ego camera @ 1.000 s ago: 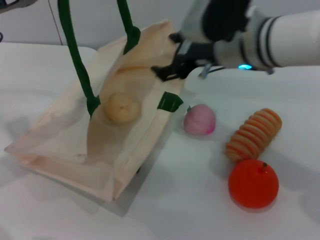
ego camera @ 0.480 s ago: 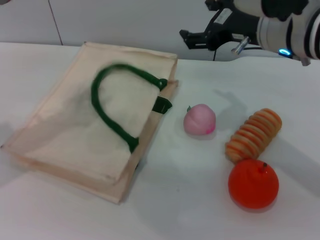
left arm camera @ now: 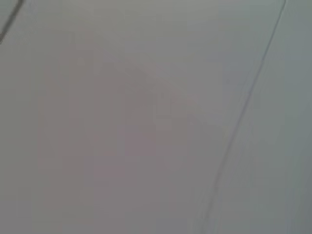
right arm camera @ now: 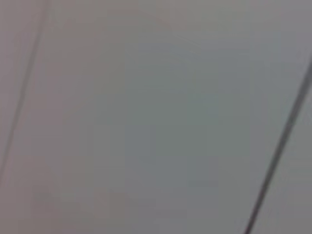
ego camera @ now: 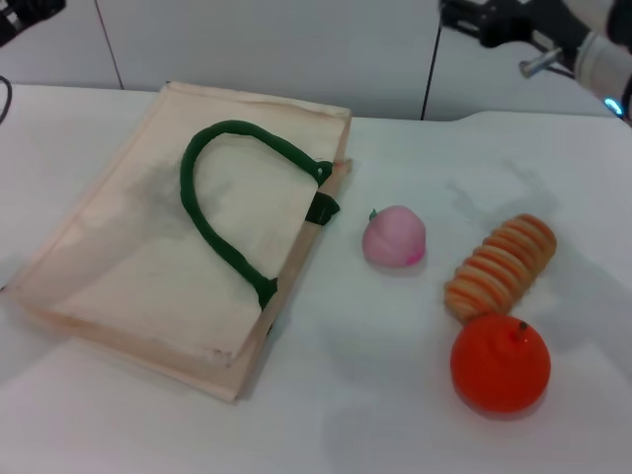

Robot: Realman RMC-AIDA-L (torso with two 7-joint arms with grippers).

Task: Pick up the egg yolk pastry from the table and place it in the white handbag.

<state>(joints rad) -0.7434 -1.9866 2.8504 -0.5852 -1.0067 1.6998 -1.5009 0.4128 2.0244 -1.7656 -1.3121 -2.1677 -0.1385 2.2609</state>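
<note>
White handbag point(ego camera: 188, 262) now lies flat and closed on the table point(ego camera: 395, 395), green handle point(ego camera: 222, 202) flopped across its top face; a second ago it was held open by the handles with the egg yolk pastry resting inside, half a second ago it had already dropped shut. Pastry not visible anywhere now, so most likely it is inside the bag, hidden under the fabric; cannot confirm by sight. Right gripper point(ego camera: 484, 20) has pulled up and back to the far right edge of the head view, well apart from the bag, holding nothing as far as shown; its fingers are fully open. Left gripper point(ego camera: 25, 12) barely shows at the far left corner, its opening not readable. Both wrist views show only blank wall. Pink peach ball point(ego camera: 394, 236), ridged roll point(ego camera: 500, 265) and red apple sit untouched to the right of the bag. Judgement: placement looks done, arms retreating, nothing left but to park.
</note>
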